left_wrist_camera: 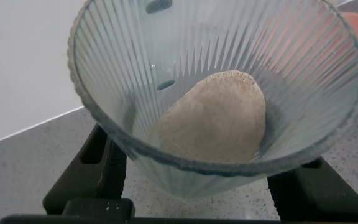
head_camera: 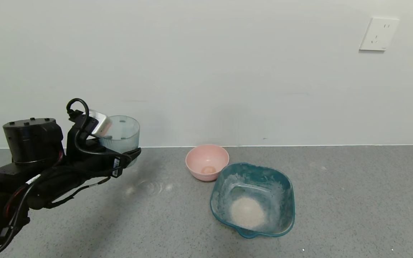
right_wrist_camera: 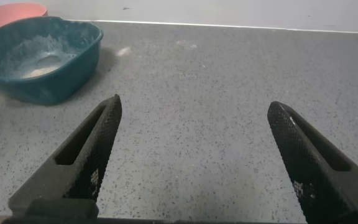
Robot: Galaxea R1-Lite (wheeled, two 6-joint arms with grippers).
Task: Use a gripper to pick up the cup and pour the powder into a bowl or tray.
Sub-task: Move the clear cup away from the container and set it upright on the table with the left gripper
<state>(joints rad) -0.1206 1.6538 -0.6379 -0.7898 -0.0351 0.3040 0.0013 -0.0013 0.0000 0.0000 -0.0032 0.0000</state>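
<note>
Cup (head_camera: 122, 138) rides upright in the left claw (head_camera: 127, 156), pinched by its sides above the tabletop (head_camera: 353, 200) so its powder (left_wrist_camera: 213, 118) stays in, well left of the tray (head_camera: 288, 200). Right claw (right_wrist_camera: 194, 155) gapes empty.

No readable text, numbers or brand marks show anywhere. Small white labels (head_camera: 115, 167) sit on the left gripper (head_camera: 129, 154), just behind its fingers, but their print is too tiny to make out. A pale mark on one right-gripper finger (right_wrist_camera: 300, 186) is equally illegible.
</note>
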